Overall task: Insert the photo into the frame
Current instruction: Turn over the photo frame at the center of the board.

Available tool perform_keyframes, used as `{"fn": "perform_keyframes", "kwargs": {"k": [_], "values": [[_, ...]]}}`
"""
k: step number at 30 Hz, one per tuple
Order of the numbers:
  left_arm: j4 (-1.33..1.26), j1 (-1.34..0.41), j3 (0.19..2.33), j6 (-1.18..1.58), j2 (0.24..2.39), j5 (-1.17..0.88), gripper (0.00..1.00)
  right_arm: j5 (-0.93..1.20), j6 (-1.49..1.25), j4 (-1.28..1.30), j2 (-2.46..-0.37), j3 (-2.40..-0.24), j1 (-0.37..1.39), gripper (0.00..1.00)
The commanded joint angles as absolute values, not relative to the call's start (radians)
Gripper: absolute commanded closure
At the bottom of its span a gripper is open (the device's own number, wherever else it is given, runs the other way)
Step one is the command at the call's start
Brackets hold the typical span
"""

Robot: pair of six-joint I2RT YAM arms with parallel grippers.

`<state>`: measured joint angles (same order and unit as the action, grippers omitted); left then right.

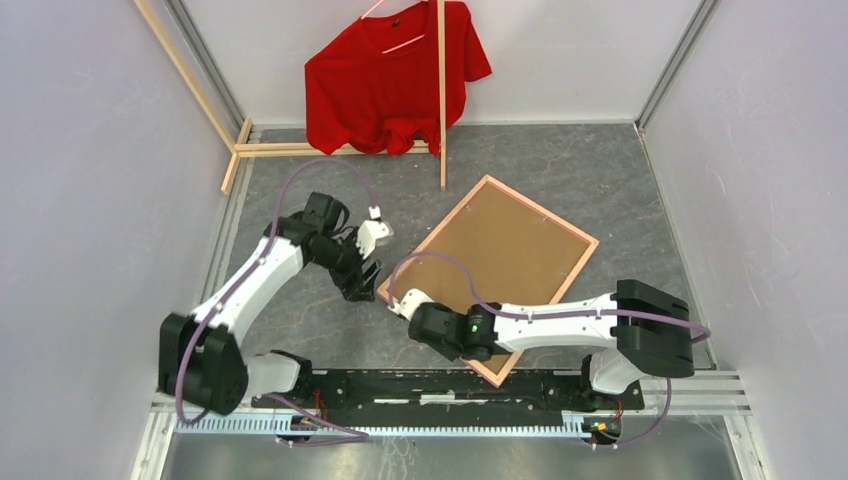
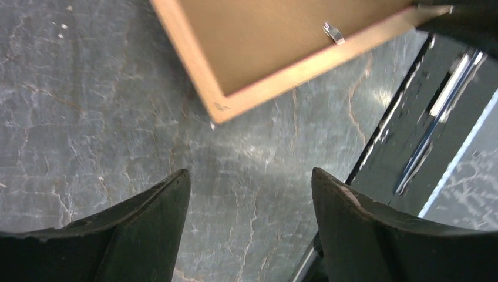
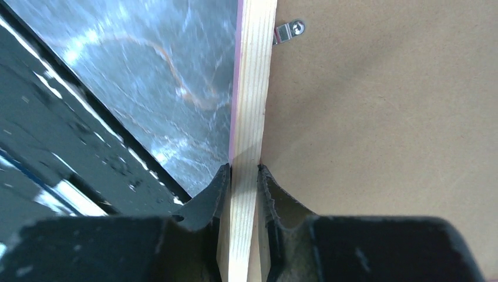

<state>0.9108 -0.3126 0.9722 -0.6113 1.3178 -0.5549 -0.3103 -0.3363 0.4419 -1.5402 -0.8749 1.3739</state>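
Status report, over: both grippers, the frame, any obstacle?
Left gripper open above table, near frame corner. Right gripper shut on frame rim. Frame back-up, backing board in; photo not seen. Nothing blocking.

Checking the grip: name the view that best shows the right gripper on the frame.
Right wrist: the right gripper has a finger either side of the frame rail, close up. Top external shows most of the frame lying back-up, but the arm hides the grip. Left wrist shows just a corner, edge and clip.
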Motion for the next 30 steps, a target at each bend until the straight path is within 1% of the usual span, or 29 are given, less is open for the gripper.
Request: {"fn": "perform_keyframes", "kwargs": {"k": [1, 4, 10, 14, 16, 19, 26, 28, 30], "values": [[0.835, -0.313, 0.854, -0.803, 1.092, -0.581, 0.15, -0.361, -0.351, 0.522, -1.524, -1.103, 1.359, 0.91], [0.775, -0.313, 0.808, -0.907, 0.911, -0.560, 0.10, -0.299, -0.346, 0.566, -1.501, -1.194, 1.328, 0.91], [0.692, -0.314, 0.779, -1.140, 0.688, -0.550, 0.10, -0.137, -0.330, 0.598, -1.462, -1.298, 1.242, 0.91], [0.648, -0.314, 0.723, -1.441, 0.570, -0.559, 0.09, -0.058, -0.325, 0.619, -1.456, -1.351, 1.187, 0.91], [0.679, -0.314, 0.711, -1.555, 0.561, -0.558, 0.09, -0.015, -0.324, 0.620, -1.451, -1.366, 1.161, 0.91], [0.736, -0.314, 0.724, -1.650, 0.575, -0.569, 0.09, 0.024, -0.323, 0.626, -1.450, -1.386, 1.129, 0.92], [0.669, -0.314, 0.695, -1.778, 0.601, -0.603, 0.08, 0.086, -0.313, 0.642, -1.451, -1.427, 1.089, 0.92], [0.666, -0.316, 0.696, -1.837, 0.636, -0.605, 0.10, 0.103, -0.312, 0.648, -1.457, -1.443, 1.080, 0.91], [0.616, -0.323, 0.699, -1.845, 0.666, -0.605, 0.17, 0.123, -0.310, 0.653, -1.467, -1.463, 1.074, 0.90]]}}
